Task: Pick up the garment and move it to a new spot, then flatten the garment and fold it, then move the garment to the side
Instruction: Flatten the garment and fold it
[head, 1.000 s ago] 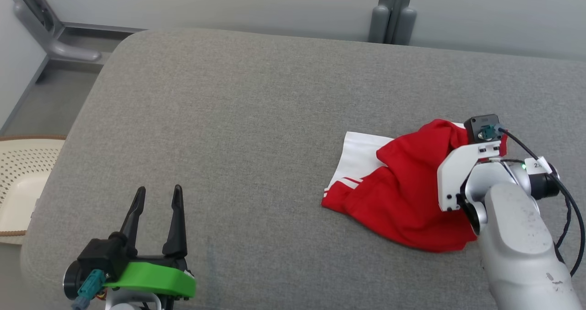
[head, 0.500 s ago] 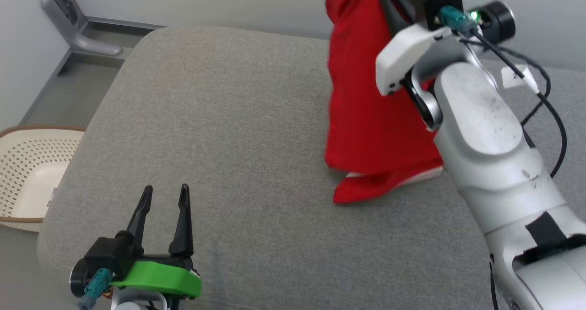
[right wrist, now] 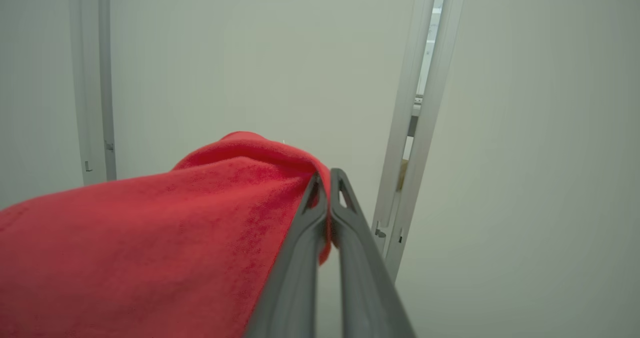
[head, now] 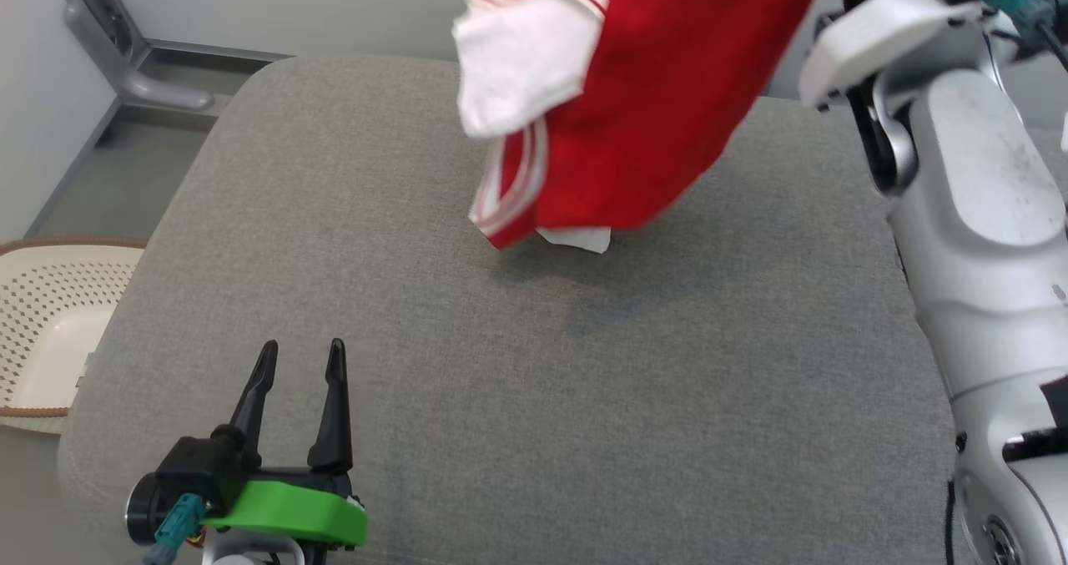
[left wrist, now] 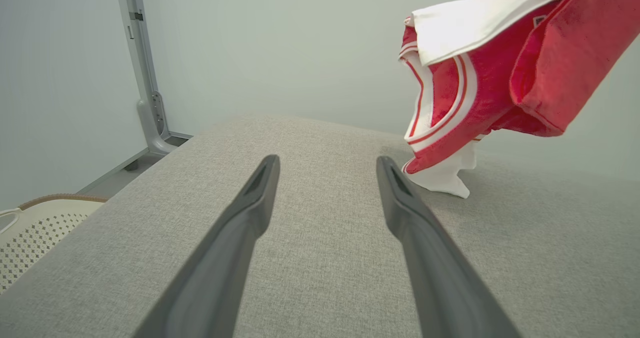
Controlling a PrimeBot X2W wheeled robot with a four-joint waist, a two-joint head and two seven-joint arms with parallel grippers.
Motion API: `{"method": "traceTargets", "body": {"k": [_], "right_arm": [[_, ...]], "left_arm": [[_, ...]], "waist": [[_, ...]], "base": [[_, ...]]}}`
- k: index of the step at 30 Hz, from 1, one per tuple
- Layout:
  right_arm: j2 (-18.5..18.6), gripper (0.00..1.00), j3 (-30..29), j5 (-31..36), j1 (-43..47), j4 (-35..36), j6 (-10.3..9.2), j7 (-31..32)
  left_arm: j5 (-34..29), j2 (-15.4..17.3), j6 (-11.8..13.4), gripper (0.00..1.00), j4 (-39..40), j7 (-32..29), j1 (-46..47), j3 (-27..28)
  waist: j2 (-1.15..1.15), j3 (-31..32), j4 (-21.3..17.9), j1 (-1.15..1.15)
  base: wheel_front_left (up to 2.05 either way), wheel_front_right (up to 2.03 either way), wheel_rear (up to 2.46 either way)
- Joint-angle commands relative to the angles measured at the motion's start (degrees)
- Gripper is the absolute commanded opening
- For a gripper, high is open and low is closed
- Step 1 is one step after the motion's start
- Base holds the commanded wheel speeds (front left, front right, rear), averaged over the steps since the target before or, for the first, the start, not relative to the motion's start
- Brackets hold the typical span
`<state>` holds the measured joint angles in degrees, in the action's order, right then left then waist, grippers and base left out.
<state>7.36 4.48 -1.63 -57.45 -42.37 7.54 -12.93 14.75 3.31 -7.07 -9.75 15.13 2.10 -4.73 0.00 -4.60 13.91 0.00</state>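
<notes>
**A:** Where is the jersey?

**B:** The jersey (head: 651, 114) hangs in the air over the far half of the grey surface (head: 584, 398), held up by the right hand (right wrist: 327, 175). In the right wrist view that hand's two fingers lie together, with a fold of red cloth clamped between them.

**A:** Can you see all of it?

**B:** No. The top edge of the head view cuts off its upper part, and the pale right arm (head: 976, 214) runs out of the frame at the same corner. A white sleeve (head: 517, 64) with red-and-white striped trim flops out on the left. The rest is bunched red folds.

**A:** Does it touch the surface?

**B:** I cannot tell. A white corner (left wrist: 445, 180) hangs lowest, and in the left wrist view it comes very close to the grey cloth. The head view shows a faint shadow below it.

**A:** And the other hand?

**B:** The left hand (head: 300, 346) sits low at the near left with its fingers apart. It holds nothing and is well apart from the jersey.

**A:** What else is around?

**B:** A cream perforated basket (head: 42, 323) stands beside the left end of the surface, partly cut off by the frame. A grey metal post (head: 125, 56) stands by the wall at the far left.
</notes>
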Motion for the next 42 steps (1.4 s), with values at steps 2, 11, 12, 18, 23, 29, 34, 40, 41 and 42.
{"method": "traceTargets", "body": {"k": [2,11,12,18,23,29,34,40,41,42], "right_arm": [[1.74,0.0,-3.74,1.42,4.55,-1.86,-0.11,0.45],[4.72,1.0,-20.3,7.23,17.21,-9.46,-0.1,2.29],[4.49,1.0,-21.49,8.08,17.83,-9.49,-0.1,2.24],[1.91,1.0,-26.06,12.78,20.45,-4.82,-0.1,1.86],[-2.71,1.0,-22.56,12.41,25.36,4.06,-0.1,4.4],[-4.31,1.0,-13.0,4.48,36.01,15.19,-0.1,13.82],[-4.22,1.0,-6.38,-2.79,43.4,21.71,-0.11,19.93],[-4.33,1.0,-7.41,-0.95,42.9,23.34,-0.11,23.49],[-4.35,1.0,-7.97,-0.01,41.99,22.8,-0.11,23.97],[-4.39,1.0,-8.37,0.19,41.41,22.05,-0.1,24.43]], "left_arm": [[-0.21,0.08,-0.18,1.0,-0.03,0.0,0.67,-0.19],[-0.21,0.35,-0.38,1.0,0.01,0.0,3.2,-0.61],[-0.26,0.37,-0.39,1.0,0.04,0.01,3.34,-0.5],[-0.61,0.33,-0.36,1.0,-0.31,0.0,3.25,-0.37],[-0.63,0.26,-0.36,1.0,-0.61,0.01,2.06,-0.34],[-0.53,0.34,-0.39,1.0,-0.46,0.01,1.65,-0.13],[-0.21,0.33,-0.39,1.0,-0.38,0.01,2.18,-0.1],[-0.19,0.23,-0.41,1.0,-0.28,0.01,3.18,-0.39],[-0.15,0.2,-0.41,1.0,-0.33,0.01,3.24,-0.46],[-0.1,0.18,-0.42,1.0,-0.38,0.0,3.33,-0.51]], "waist": [[0.0,-1.02,-0.78,0.0],[0.0,-4.03,-2.01,0.0],[0.0,-4.13,-2.28,0.0],[0.0,-3.24,-3.46,0.0],[0.0,-1.56,-4.15,0.0],[0.0,-1.05,-4.5,0.0],[0.0,-1.59,-4.57,0.0],[0.0,-2.81,-4.32,0.0],[0.0,-2.99,-4.19,0.0],[0.0,-3.12,-4.08,0.0]], "base": [[0.0,0.0,0.0],[0.0,0.0,0.0],[0.0,0.0,0.0],[0.0,0.0,0.0],[0.0,0.0,0.0],[0.0,0.0,0.0],[0.0,0.0,0.0],[0.0,0.0,0.0],[0.0,0.0,0.0],[0.0,0.0,0.0]]}}
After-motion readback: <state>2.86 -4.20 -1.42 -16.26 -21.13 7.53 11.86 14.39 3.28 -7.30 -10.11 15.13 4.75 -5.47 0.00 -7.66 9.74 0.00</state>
